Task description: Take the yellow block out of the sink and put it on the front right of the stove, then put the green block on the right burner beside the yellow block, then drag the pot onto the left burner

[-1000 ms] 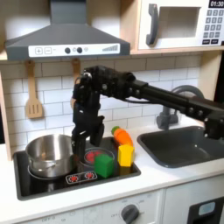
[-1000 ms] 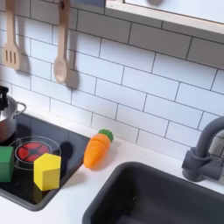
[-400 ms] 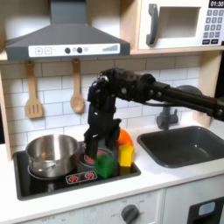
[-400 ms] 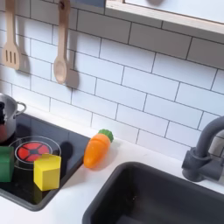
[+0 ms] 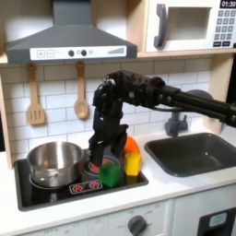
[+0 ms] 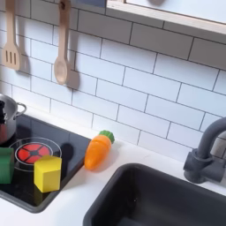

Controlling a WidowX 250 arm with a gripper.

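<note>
We judge the drag comes next: in the first exterior view our gripper (image 5: 103, 157) hangs over the right burner (image 5: 100, 167), and the shiny steel pot (image 5: 51, 162) sits just beside it toward the stove's (image 5: 37, 195) left edge. The fingers are parted. The matte green block (image 5: 111, 173) and yellow block (image 5: 133, 163) stand close together near the stove's front right corner.

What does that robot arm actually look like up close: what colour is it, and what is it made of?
In the first exterior view, the robot arm is black all over, built from chunky, boxy segments linked by joints. It ends in a black gripper with narrow fingers. The picture is too coarse to make out any cables or markings.
</note>
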